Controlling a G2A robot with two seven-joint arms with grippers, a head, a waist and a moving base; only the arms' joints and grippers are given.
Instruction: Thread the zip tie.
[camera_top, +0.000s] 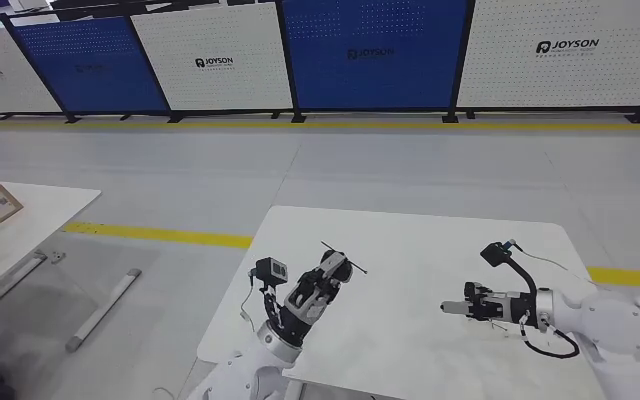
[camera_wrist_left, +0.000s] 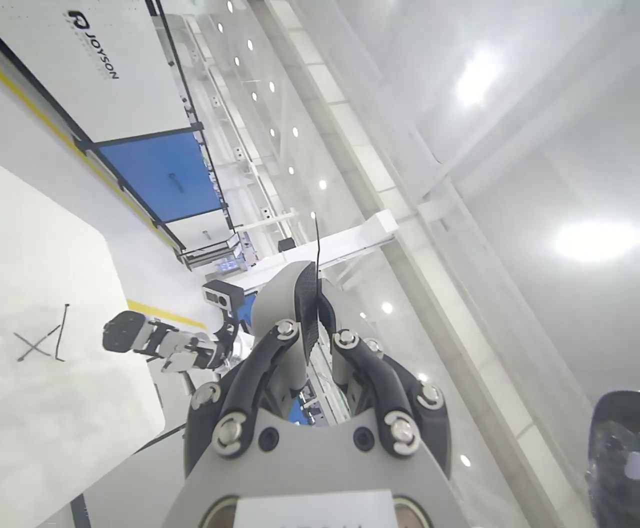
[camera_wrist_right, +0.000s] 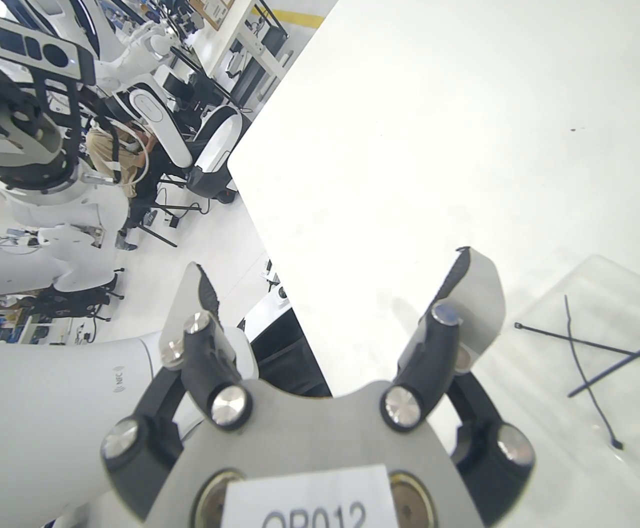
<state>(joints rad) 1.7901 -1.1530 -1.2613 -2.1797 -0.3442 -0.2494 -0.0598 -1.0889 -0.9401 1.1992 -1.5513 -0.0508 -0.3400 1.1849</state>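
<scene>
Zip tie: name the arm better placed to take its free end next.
Right, probably. The left gripper has its fingers shut on the zip tie, holding it up; the right gripper is open, empty and faces it, free to take the loose end.

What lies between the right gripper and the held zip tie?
Nothing: the top view shows bare white table between right gripper and zip tie.

Robot test hall on an industrial floor.
Blue and white perforated partition panels (camera_top: 370, 50) fence a grey floor (camera_top: 300, 160) marked with a yellow line (camera_top: 160, 235). A high ceiling (camera_wrist_left: 500, 150) carries round lights (camera_wrist_left: 322, 184), and white robot parts (camera_wrist_right: 160, 125) stand beyond the white counter (camera_top: 420, 240).
</scene>
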